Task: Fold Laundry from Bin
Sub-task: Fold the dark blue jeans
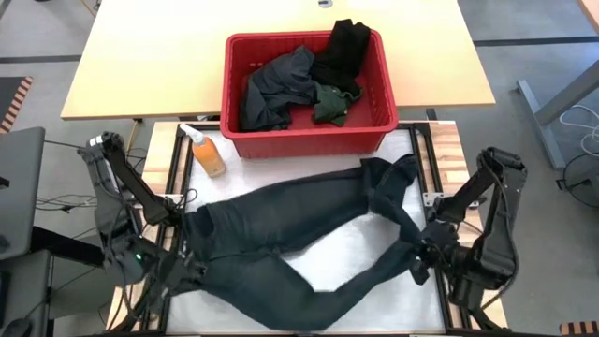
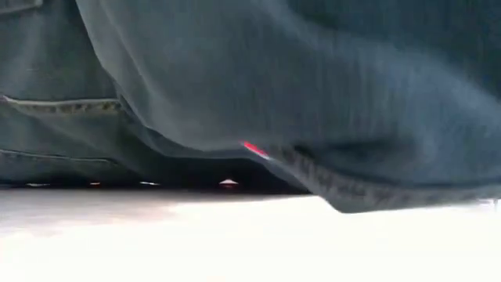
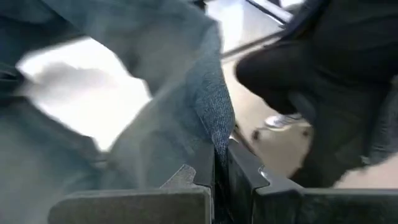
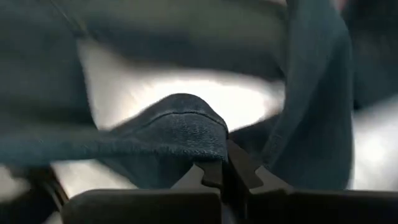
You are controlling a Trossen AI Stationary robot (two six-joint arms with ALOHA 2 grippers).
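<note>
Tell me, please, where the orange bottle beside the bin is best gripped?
Probably around the orange bottle's body, coming from the side: it stands upright beside the bin, pale cap on top, with open table around it on the near side.

One pair of jeans [image 1: 299, 234] on the table, one red bin [image 1: 304, 139] holding about three dark garments [image 1: 314, 80], one orange bottle [image 1: 206, 152], two grippers
</note>
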